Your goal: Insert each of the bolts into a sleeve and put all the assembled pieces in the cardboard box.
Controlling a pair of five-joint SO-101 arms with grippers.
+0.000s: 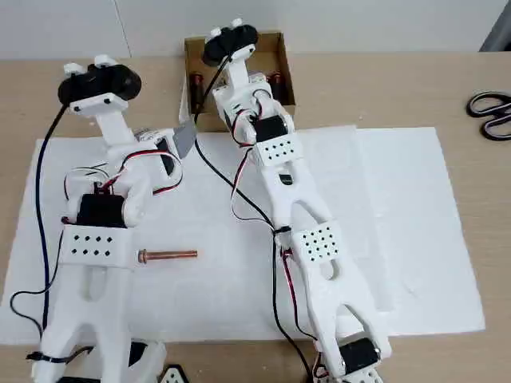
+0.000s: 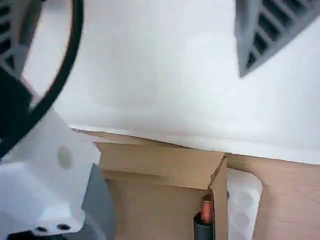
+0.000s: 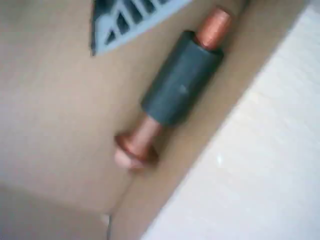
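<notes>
**While one bolt (image 1: 168, 255) lies bare, both arms sit at the cardboard box (image 1: 284, 64)**

Over the box hangs the right gripper (image 1: 238, 84); cannot tell its state. Inside, a sleeved bolt (image 3: 180, 85) lies along a wall. By a box corner, the left gripper (image 1: 174, 148) is spread and empty. Bare bolt rests on the white sheet (image 1: 399, 223).

One bare bolt (image 1: 168, 255) out on the white sheet (image 1: 399, 207). Two sleeved bolts (image 1: 194, 82) in the single cardboard box (image 1: 285, 64). One pair of scissors (image 1: 489, 114) at the table's (image 1: 383, 88) right edge. Two arms (image 1: 299, 199).
</notes>
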